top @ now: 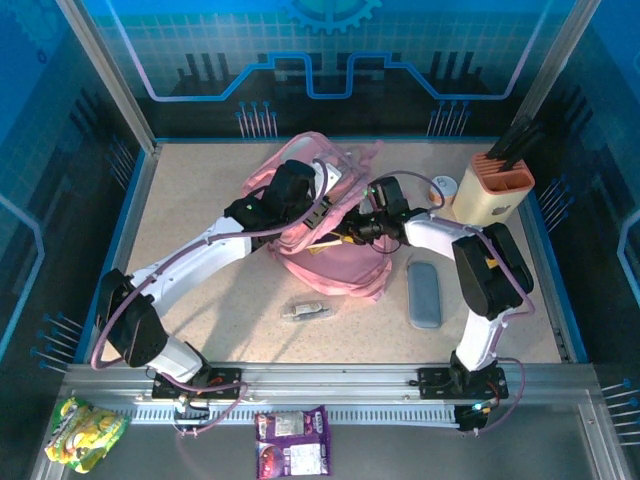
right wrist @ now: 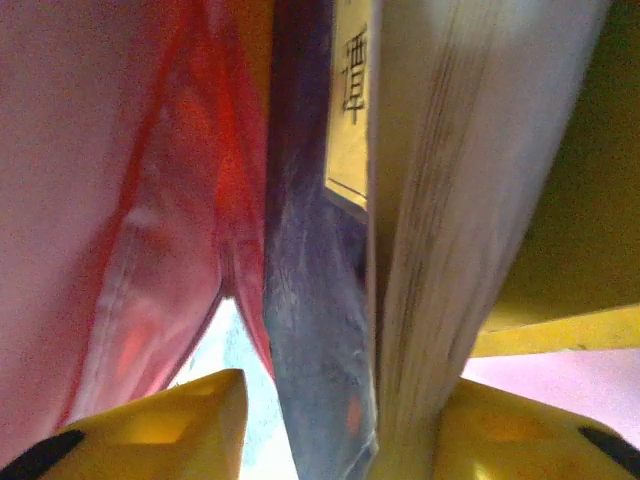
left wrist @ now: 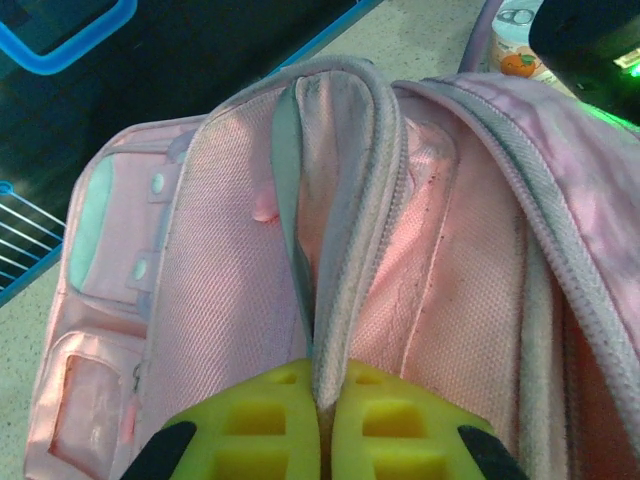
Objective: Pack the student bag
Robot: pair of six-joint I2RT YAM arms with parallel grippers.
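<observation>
Inward, left claw [left wrist: 325, 385] pinching student bag [left wrist: 220, 300], right claw [right wrist: 345, 410] parted around book [right wrist: 440, 250].

The student bag [top: 335, 268] is a large, soft pink fabric backpack lying near the middle of the table [top: 200, 190], toward the far side, with pink straps bunched at its far end. Its front carries zipped pockets and a translucent panel. The main compartment gapes unzipped, and a fold of its zipper-edged rim stands upright, pinched in the left gripper [left wrist: 322, 405].

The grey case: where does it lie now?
In the top view the case lies flat on the table, just right of the bag.
</observation>
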